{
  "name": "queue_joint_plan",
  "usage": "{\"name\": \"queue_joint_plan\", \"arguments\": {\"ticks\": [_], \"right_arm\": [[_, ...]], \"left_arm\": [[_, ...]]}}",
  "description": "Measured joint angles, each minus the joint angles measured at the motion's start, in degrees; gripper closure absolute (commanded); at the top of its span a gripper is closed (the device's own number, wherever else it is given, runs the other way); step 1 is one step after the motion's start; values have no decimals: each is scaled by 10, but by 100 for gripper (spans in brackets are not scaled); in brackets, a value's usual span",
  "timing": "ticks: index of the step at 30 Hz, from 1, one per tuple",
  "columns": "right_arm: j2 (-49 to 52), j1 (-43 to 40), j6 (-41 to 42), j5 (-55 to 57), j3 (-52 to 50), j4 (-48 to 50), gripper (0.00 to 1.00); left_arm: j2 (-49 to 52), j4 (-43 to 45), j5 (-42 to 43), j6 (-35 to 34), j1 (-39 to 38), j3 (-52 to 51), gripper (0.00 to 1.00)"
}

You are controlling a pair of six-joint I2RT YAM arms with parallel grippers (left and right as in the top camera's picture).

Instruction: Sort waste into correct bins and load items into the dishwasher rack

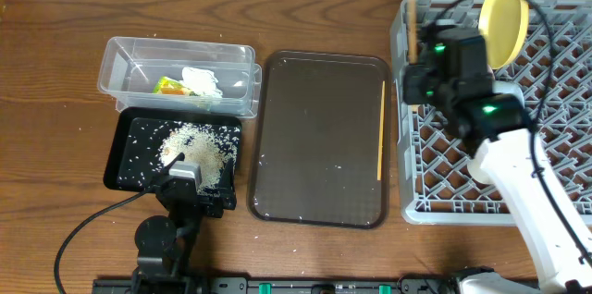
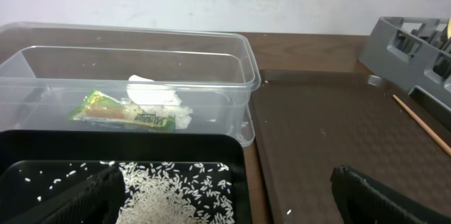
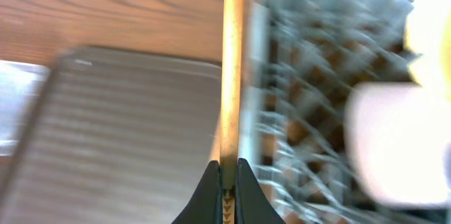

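My right gripper [image 3: 227, 171] is shut on a wooden chopstick [image 3: 232, 62]. In the overhead view it [image 1: 416, 79] holds this chopstick [image 1: 411, 18] over the left edge of the grey dishwasher rack [image 1: 546, 100]. The pale-yellow plate [image 1: 505, 18] stands on edge in the rack. The second chopstick [image 1: 380, 132] lies on the brown serving tray [image 1: 314, 137]. The clear tub [image 1: 139, 54] holds the snack wrapper [image 2: 116, 110] and the tissue [image 2: 151, 94]. The black tray [image 1: 129, 160] holds rice [image 2: 169, 192]. My left gripper [image 2: 229, 203] is open and empty, well above the black tray's near right corner. Both bowls are partly in view in the rack.
A few rice grains lie on the serving tray. A blurred white shape [image 3: 387, 139] shows over the rack in the right wrist view; it looks like a dish, but I cannot tell which one it is. Wooden tabletop [image 1: 55, 72] lies to the left and behind.
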Motion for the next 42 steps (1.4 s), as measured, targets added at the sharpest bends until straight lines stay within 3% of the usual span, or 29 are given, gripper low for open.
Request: {"name": "queue_joint_plan", "arguments": {"ticks": [6, 7, 8, 9, 11, 17, 20, 25, 31, 36, 42], "right_arm": [[75, -32, -36, 1, 0, -33, 99], [89, -31, -38, 0, -1, -38, 88], [101, -29, -40, 1, -2, -43, 67], [110, -26, -45, 2, -4, -49, 58], [116, -16, -47, 3, -6, -54, 53], [95, 71, -48, -7, -6, -58, 55], [86, 131, -31, -3, -6, -66, 62], [111, 208, 93, 101, -6, -111, 65], [212, 214, 192, 186, -6, -95, 64], [274, 208, 221, 193, -6, -79, 67], [295, 205, 240, 185, -3, -92, 80]], "left_arm": [[0, 0, 0, 0, 0, 0, 4], [0, 0, 0, 0, 0, 0, 4], [0, 0, 0, 0, 0, 0, 4], [0, 0, 0, 0, 0, 0, 4], [0, 0, 0, 0, 0, 0, 4], [0, 0, 0, 0, 0, 0, 4], [0, 0, 0, 0, 0, 0, 4], [0, 0, 0, 0, 0, 0, 4], [0, 0, 0, 0, 0, 0, 4], [0, 0, 0, 0, 0, 0, 4], [0, 0, 0, 0, 0, 0, 4]]}}
